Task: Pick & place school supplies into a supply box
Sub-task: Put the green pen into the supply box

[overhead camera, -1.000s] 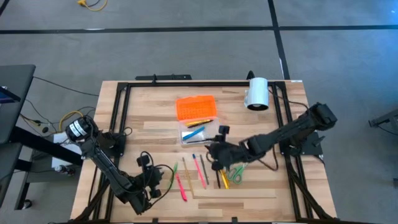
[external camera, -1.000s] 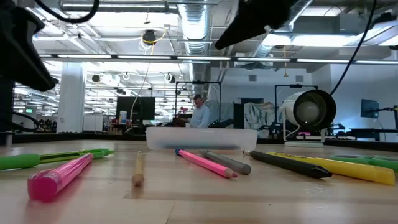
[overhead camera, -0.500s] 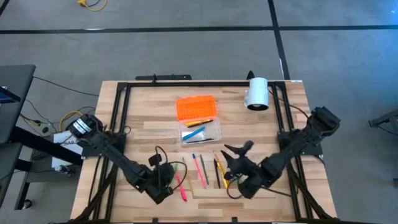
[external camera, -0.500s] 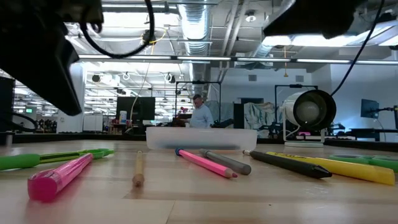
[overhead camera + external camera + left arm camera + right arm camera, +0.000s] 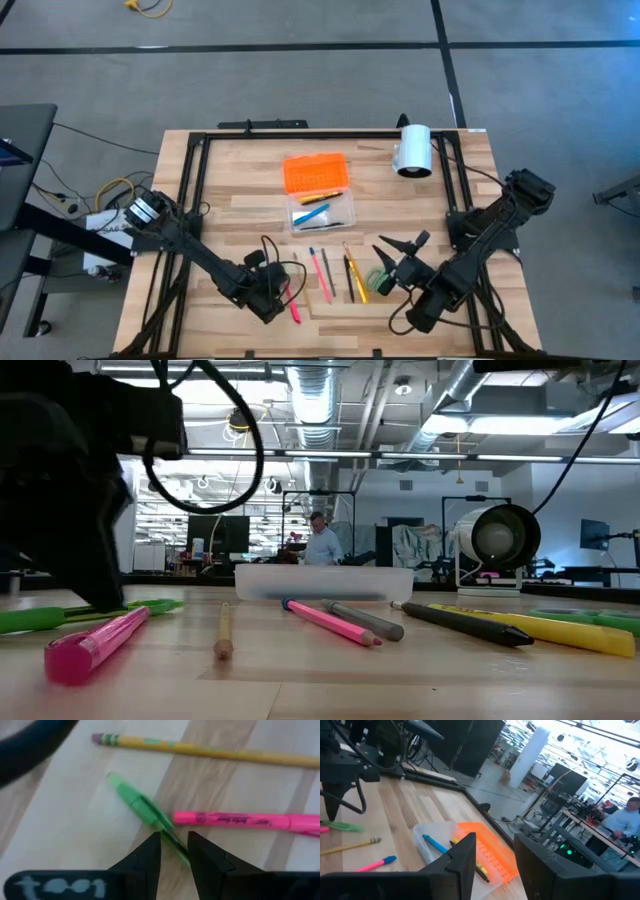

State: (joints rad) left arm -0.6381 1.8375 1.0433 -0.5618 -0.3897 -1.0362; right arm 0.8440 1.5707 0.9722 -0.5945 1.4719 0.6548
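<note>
**At the left tool, a green pen waits between spread fingers**

At the near left of the surface (image 5: 400,310), the left tool (image 5: 174,851) hangs low over the green pen (image 5: 141,809), its fingers spread, one on each side of the pen's barrel, pinching nothing yet. Just beyond its tips lies the pink highlighter (image 5: 240,820), with the yellow pencil (image 5: 200,751) a little farther out. To do this step well, I judge the tool should drop straight down, close only on the green barrel and lift cleanly, since the highlighter's end is close enough to be nudged or caught.

Farther on, well ahead of the left tool, sits the supply box (image 5: 322,213), a clear tray already holding a blue pen, with its orange lid (image 5: 316,173) just behind. More pens lie between the two tools.

To the right, the right tool (image 5: 398,247) hovers with fingers spread and empty, the green-handled scissors (image 5: 378,276) right beside it. A white cylinder (image 5: 412,150) stands well beyond, clear of the path.
</note>
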